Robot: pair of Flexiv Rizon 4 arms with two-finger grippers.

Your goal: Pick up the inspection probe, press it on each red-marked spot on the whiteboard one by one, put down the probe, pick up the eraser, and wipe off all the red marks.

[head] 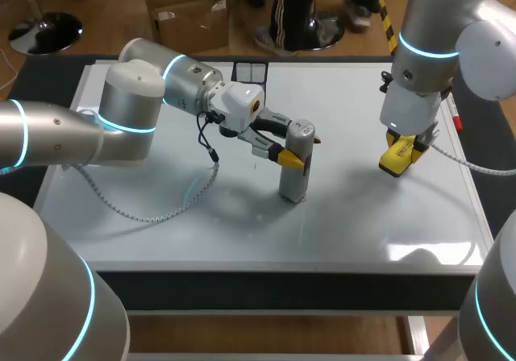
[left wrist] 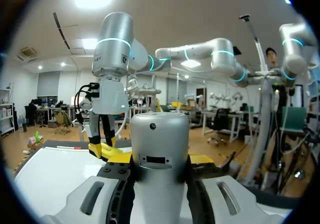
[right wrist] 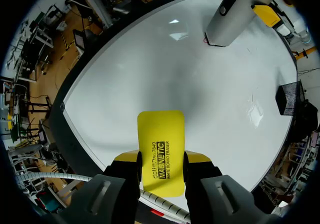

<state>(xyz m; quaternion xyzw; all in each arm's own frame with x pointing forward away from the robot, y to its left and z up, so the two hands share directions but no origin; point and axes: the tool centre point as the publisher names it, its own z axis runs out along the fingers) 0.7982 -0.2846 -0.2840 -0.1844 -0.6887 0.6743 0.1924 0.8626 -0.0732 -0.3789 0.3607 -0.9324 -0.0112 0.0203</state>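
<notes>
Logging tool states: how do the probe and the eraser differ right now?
The probe is a grey cylinder; the eraser is a flat yellow block. The probe stands upright with its base on the whiteboard; the eraser appears held clear of it. Shared: each is gripped, the probe by the left gripper, the eraser by the right gripper.

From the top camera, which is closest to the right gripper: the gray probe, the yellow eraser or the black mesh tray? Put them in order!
From the right gripper:
1. yellow eraser, held between its fingers.
2. gray probe, standing mid-whiteboard in the left gripper.
3. black mesh tray, at the far edge.
</notes>
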